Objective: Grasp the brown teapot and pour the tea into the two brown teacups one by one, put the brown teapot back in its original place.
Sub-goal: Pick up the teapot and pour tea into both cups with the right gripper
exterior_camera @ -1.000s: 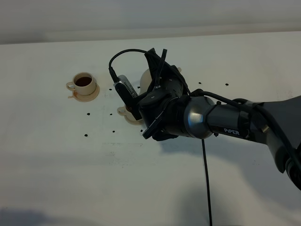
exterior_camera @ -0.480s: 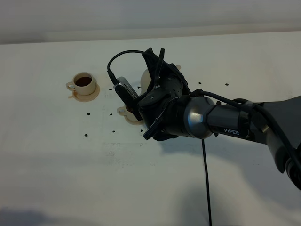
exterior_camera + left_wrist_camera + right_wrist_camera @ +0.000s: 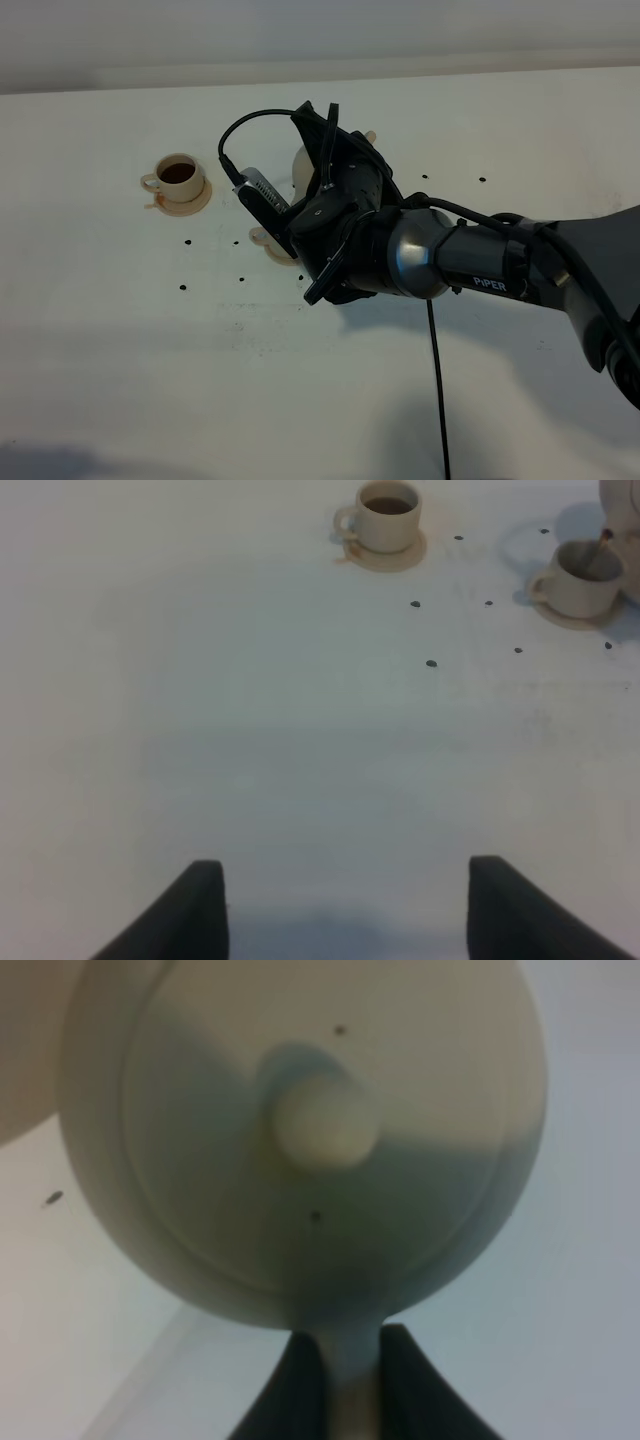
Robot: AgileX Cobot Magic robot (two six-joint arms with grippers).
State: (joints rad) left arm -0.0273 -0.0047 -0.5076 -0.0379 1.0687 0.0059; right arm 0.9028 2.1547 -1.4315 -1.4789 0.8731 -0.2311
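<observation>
My right gripper is shut on the loop handle of the brown teapot and holds it tilted above the table. The right wrist view looks down on the teapot's lid and knob, with the handle between my fingers. One teacup on its saucer holds dark tea at the back left. The second teacup stands below the teapot's spout, and a thin dark stream runs into it. In the high view only its edge shows beside my wrist. My left gripper is open and empty, well above bare table. The wide saucer is hidden.
Small dark specks dot the white table around the cups. My right arm and its black cable cross the right half of the table. The table's back edge runs behind the teapot.
My right gripper has shifted slightly left and back with the teapot, tilting it a little further over the second cup. The cups have not moved.
</observation>
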